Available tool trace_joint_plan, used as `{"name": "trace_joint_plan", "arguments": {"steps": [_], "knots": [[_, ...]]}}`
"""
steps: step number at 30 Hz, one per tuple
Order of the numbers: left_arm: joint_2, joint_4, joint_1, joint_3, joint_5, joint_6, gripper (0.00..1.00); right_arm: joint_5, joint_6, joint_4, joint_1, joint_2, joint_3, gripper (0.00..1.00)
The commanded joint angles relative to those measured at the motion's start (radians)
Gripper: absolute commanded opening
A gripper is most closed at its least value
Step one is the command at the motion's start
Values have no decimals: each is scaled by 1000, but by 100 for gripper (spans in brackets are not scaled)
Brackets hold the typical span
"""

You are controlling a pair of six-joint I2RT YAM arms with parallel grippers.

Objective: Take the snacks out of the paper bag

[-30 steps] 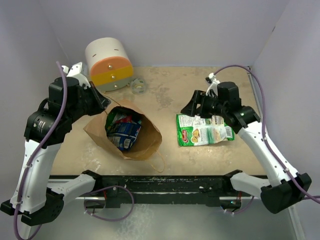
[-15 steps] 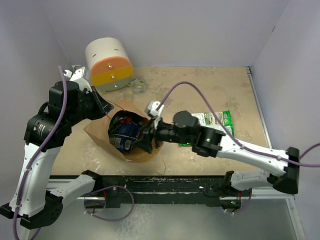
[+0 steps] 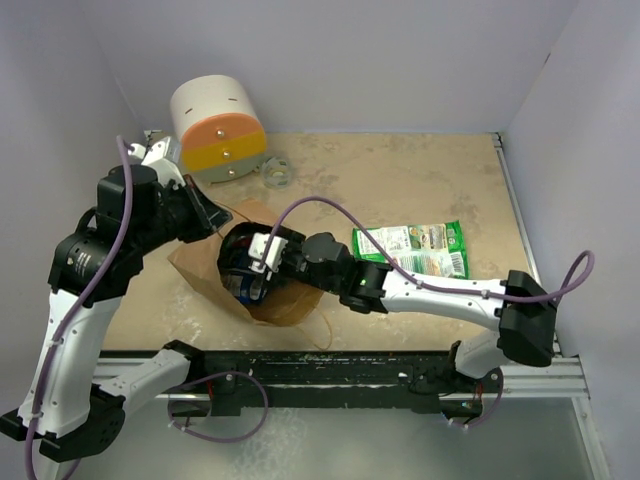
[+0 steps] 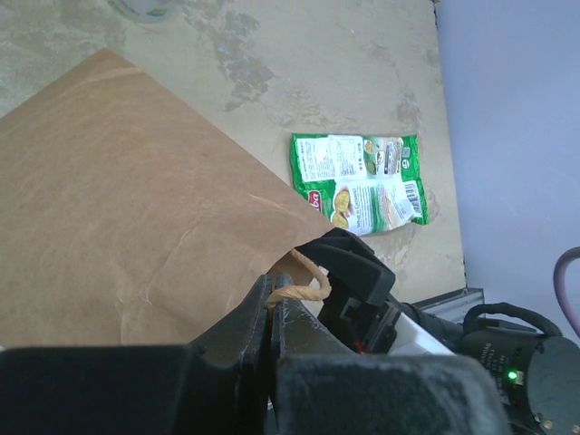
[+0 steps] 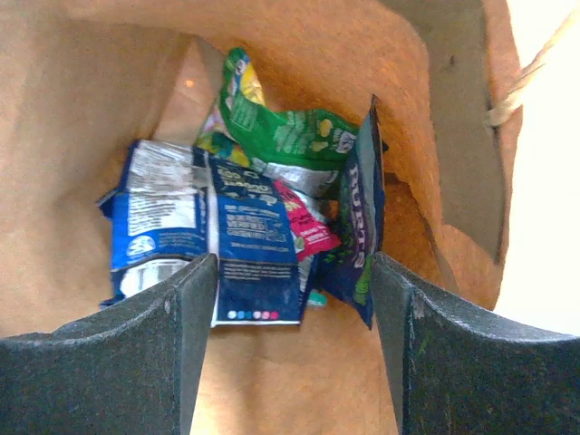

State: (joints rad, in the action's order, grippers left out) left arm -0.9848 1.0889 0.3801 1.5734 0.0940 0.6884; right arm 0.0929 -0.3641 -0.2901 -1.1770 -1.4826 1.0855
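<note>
The left gripper has its jaws pressed together, pinching the twisted paper handle at the far left rim of the paper bag. The bag lies on the near left part of the table with its mouth gaping. The right gripper reaches across from the right and sits inside that mouth. Its two fingers are spread wide with nothing clamped between them. Past the fingertips, in the bottom of the bag, the snacks lie in a loose heap: a dark blue packet lying flat close to one finger, a green packet deeper in, a pink packet between them, and another dark packet standing on edge close to the other finger. Whether either fingertip touches a packet cannot be told. One more green snack packet lies flat on the table to the right of the bag, apart from both grippers. A white, orange and yellow cylinder stands at the far left, with a small tape roll just beside it.
</note>
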Motion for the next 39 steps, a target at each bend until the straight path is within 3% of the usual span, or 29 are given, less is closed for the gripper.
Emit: {"name": "trace_joint_plan", "arguments": {"steps": [1,11,18,26,30,33,39], "knots": [[35,-70,0,16,-36,20,0,129,-152,-152,0,-41,-19,70],[39,-57,-1,33,-43,-22,0,242,-236,-282,23,-210,32,69],[13,-29,-1,80,-64,-64,0,198,-258,-340,55,-281,86,66],[-5,-33,-1,72,-46,-46,0,81,-214,-363,79,-327,112,38],[-13,-35,0,73,-60,-43,0,-140,-108,-340,79,-240,48,32],[-16,-37,-1,82,-70,-48,0,-213,-72,-349,78,-161,-23,34],[-26,-46,-1,87,-74,-40,0,-207,-49,-361,79,-21,-143,62]]}}
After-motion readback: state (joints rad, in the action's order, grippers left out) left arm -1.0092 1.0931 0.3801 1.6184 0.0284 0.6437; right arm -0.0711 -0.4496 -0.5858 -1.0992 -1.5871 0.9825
